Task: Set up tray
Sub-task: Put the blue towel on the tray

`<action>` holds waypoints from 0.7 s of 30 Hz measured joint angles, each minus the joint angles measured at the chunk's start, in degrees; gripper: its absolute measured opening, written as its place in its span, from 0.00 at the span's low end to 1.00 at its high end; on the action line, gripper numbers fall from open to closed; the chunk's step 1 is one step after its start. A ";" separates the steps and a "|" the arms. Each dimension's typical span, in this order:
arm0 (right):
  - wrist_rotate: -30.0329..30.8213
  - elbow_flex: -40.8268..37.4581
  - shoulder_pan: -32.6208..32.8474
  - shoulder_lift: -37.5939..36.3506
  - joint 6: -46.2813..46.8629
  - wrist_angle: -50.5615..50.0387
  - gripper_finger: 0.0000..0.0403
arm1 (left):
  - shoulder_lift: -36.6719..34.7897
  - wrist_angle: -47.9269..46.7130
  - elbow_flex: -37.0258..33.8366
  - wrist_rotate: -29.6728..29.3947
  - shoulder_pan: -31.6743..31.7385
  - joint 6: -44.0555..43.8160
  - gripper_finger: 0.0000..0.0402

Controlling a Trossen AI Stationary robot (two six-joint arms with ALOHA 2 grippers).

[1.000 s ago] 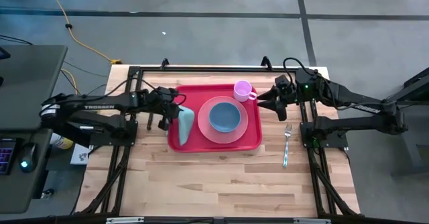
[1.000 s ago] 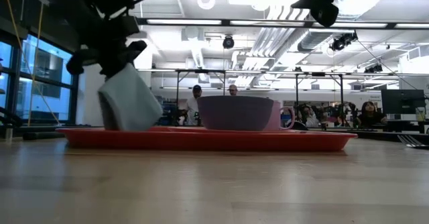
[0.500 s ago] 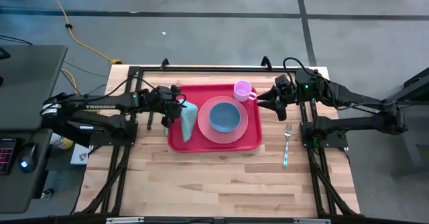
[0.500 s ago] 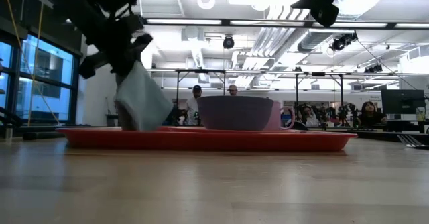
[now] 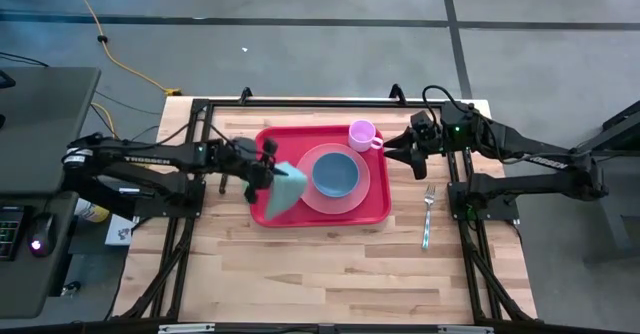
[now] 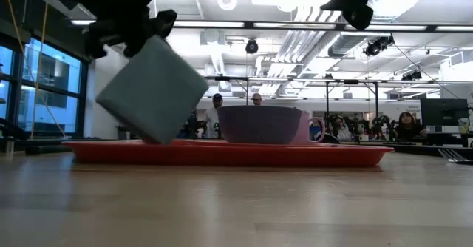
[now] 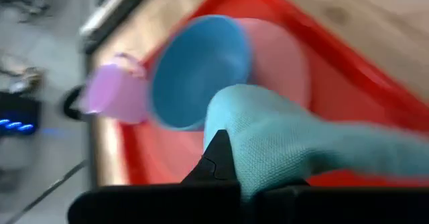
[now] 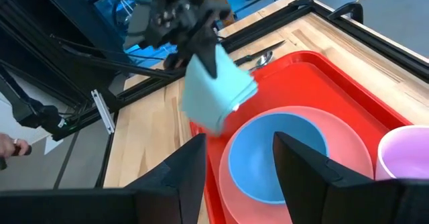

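Red tray [image 5: 320, 214] flat on table, long axis running left-right.

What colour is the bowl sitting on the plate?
The bowl is blue, on a pink plate. The right wrist view shows it best.

Both robot arms are matte black, built of slim jointed segments with white lettering along the forearms. A small green light glows on the right arm, and thin black cables loop near its wrist.
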 joint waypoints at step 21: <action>1.64 0.00 0.00 0.00 1.46 -0.02 0.38 | 12.16 2.13 -4.21 -22.59 3.55 10.48 0.04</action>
